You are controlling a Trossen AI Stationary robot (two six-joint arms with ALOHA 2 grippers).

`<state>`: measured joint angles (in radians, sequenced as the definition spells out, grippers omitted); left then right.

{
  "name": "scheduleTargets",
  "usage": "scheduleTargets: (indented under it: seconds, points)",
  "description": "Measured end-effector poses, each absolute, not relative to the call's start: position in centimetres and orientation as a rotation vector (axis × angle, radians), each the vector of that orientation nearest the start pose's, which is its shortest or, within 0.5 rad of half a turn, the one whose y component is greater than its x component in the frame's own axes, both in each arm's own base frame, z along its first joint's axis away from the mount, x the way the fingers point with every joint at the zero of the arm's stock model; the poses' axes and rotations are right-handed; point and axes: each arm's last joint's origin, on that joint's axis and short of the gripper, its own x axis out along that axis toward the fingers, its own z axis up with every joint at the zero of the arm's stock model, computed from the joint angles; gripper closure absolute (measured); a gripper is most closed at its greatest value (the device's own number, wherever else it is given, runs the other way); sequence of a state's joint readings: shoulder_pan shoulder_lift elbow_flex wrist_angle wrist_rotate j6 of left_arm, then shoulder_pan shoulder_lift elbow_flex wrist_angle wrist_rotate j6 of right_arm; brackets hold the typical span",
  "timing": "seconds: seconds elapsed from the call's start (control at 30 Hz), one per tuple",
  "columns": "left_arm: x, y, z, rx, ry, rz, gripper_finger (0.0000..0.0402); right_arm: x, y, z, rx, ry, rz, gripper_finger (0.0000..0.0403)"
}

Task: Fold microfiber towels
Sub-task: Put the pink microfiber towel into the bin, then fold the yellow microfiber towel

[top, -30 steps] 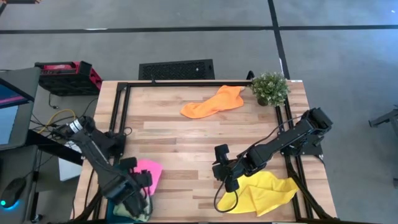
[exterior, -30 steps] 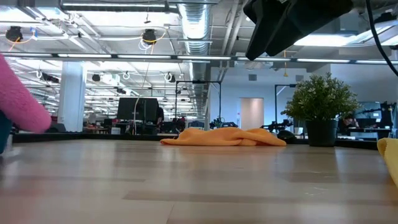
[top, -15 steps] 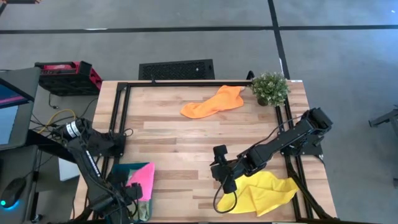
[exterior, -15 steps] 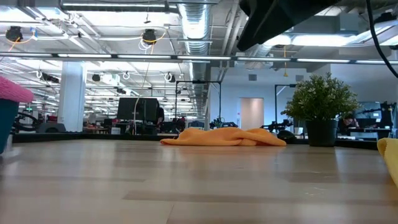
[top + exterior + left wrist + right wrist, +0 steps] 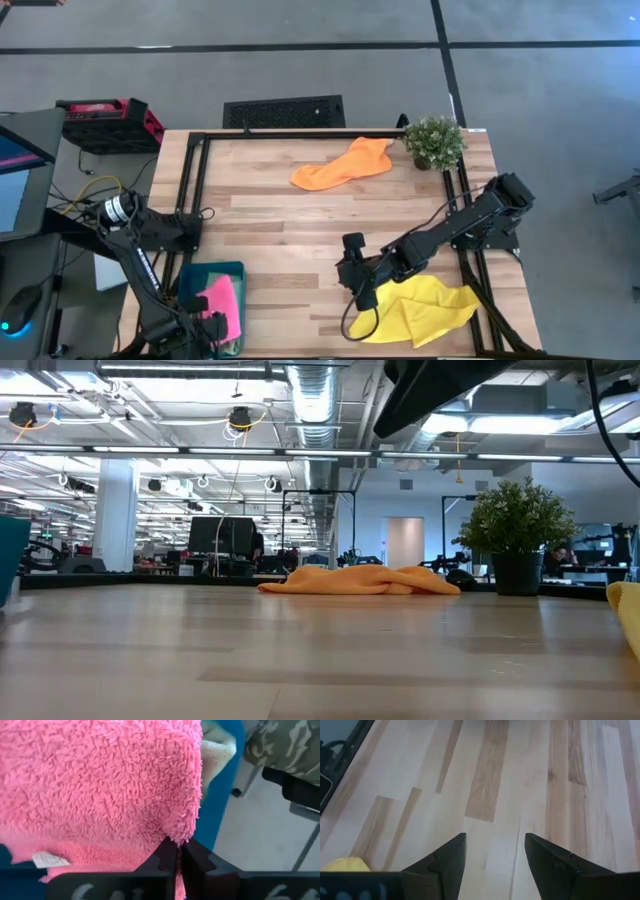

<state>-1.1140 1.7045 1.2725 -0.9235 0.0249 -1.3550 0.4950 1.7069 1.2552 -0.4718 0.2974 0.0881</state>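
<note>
The hot pink towel lies in the teal bin at the table's near left corner. My left gripper is at the bin's near end, shut on the pink towel. A pale green towel shows under the pink one in the bin. The orange towel lies crumpled at the far middle of the table. The yellow towel lies crumpled at the near right. My right gripper hovers open and empty over bare wood, just left of the yellow towel. My left gripper pinches the pink towel's edge between its two shut fingers. One layer or several, I cannot tell. The towel spreads away from the fingers inside the bin, slack, with its white label beside the held edge.
A potted plant stands at the far right corner. A black frame rail runs along the table's far and side edges. Bare wood lies in the table's middle. The bin's wall shows at the left of the low view.
My left gripper has drawn back toward the table's near left corner and gone down, taking the pink towel with it. The towel, which was held up, sticking out past the bin's right side above the table, now lies inside the bin.
</note>
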Motion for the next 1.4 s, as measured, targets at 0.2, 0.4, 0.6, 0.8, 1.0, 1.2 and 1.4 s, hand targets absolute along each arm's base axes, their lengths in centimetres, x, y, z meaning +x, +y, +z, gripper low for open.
scheduleTargets:
  seconds: [0.2,0.4,0.6,0.8,1.0,1.2,1.4]
  points:
    - [14.1,-28.8,21.8,-0.352,1.507,0.066,0.0396,32.1,16.4,23.6,-0.271,0.856,0.145,0.0177]
    - [14.2,-28.8,21.8,-0.375,1.493,0.082,0.0376,32.1,16.4,23.6,-0.271,0.854,0.145,0.0177]
    - [14.2,-28.8,21.8,-0.366,1.497,0.075,0.0344,32.1,16.4,23.6,-0.269,0.856,0.152,0.0177]
    - [14.1,-28.8,21.8,-0.367,1.524,0.075,0.0290,32.1,16.4,23.6,-0.275,0.856,0.159,0.0177]
    - [13.8,-28.5,21.8,-0.334,1.572,0.070,0.0248,32.0,16.6,23.6,-0.239,0.874,0.240,0.0177]
    - [13.8,-28.5,21.9,-0.303,1.585,0.047,0.0242,32.0,16.7,23.6,-0.228,0.882,0.281,0.0177]
    - [13.8,-28.5,23.7,-0.268,1.575,0.046,0.0242,32.0,16.7,23.6,-0.230,0.883,0.282,0.0177]
